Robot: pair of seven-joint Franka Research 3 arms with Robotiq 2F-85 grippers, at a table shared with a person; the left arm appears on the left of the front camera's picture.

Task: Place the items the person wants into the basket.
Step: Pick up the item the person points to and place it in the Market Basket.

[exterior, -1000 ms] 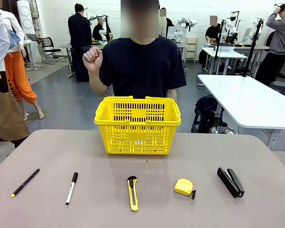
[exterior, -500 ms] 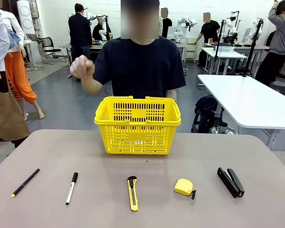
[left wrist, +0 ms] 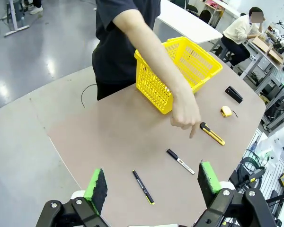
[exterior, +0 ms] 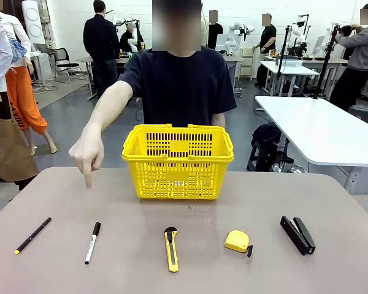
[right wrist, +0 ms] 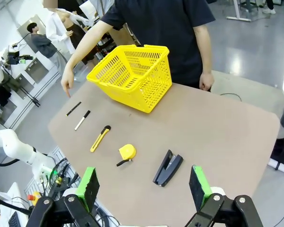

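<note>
While the left end effector [left wrist: 153,183] and right end effector [right wrist: 144,186] gape wide and empty, the person's hand [exterior: 87,153] points down behind the thin black yellow-tipped pen [exterior: 32,235] and black-and-white marker [exterior: 92,242]. Right of these lies the yellow-and-black utility knife [exterior: 171,249], a bright yellow plastic lattice basket [exterior: 178,177] behind it.

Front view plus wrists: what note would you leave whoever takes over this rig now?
Left claw open, empty. Right claw open, empty.
In a row on the table: pen, marker, utility knife, tape measure, stapler; basket empty behind them.
Person's hand points down near the marker and pen; which one is unclear.
Done: nothing placed. To do: put the wanted items in the basket.
</note>
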